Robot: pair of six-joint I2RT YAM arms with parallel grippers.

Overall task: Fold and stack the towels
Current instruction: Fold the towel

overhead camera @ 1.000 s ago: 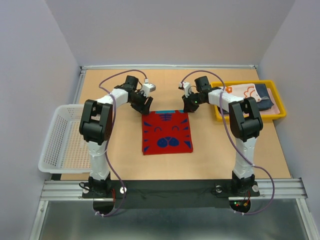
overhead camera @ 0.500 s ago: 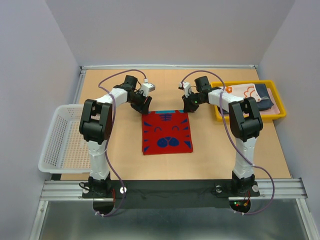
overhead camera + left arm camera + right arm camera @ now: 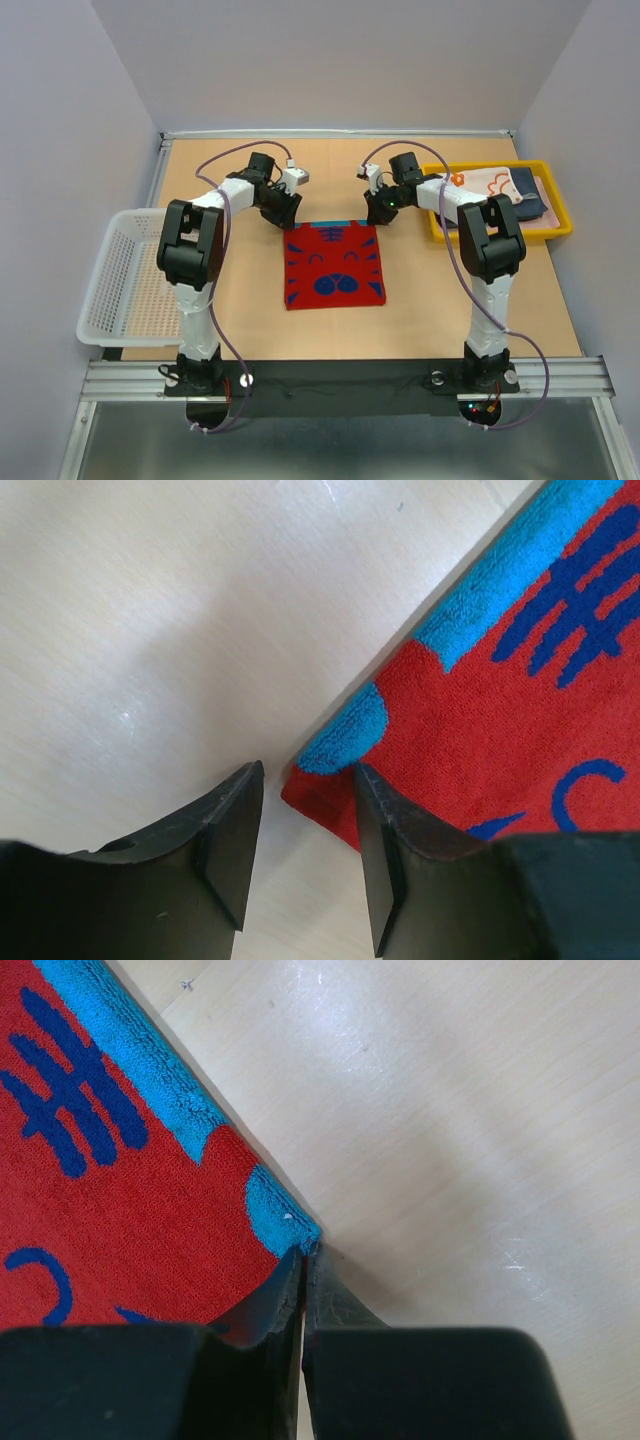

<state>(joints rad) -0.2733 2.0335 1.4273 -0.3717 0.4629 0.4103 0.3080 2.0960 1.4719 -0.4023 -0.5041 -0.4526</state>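
Note:
A red towel with blue patches (image 3: 333, 266) lies flat in the middle of the table. My left gripper (image 3: 287, 215) is at its far left corner, open. In the left wrist view (image 3: 308, 775) the jaws straddle that corner of the towel (image 3: 480, 690) without closing on it. My right gripper (image 3: 378, 214) is at the far right corner. In the right wrist view (image 3: 305, 1252) it is shut on the tip of the towel (image 3: 120, 1190). An orange-and-white towel (image 3: 490, 183) and a dark navy towel (image 3: 528, 196) lie in the tray. A pinkish-brown towel is in view there too.
A yellow tray (image 3: 500, 237) stands at the far right of the table. A white mesh basket (image 3: 125, 275) hangs over the table's left edge. Bare wooden tabletop surrounds the red towel.
My left gripper has shifted slightly to the left at the towel's corner. The right gripper and the towel have not visibly moved.

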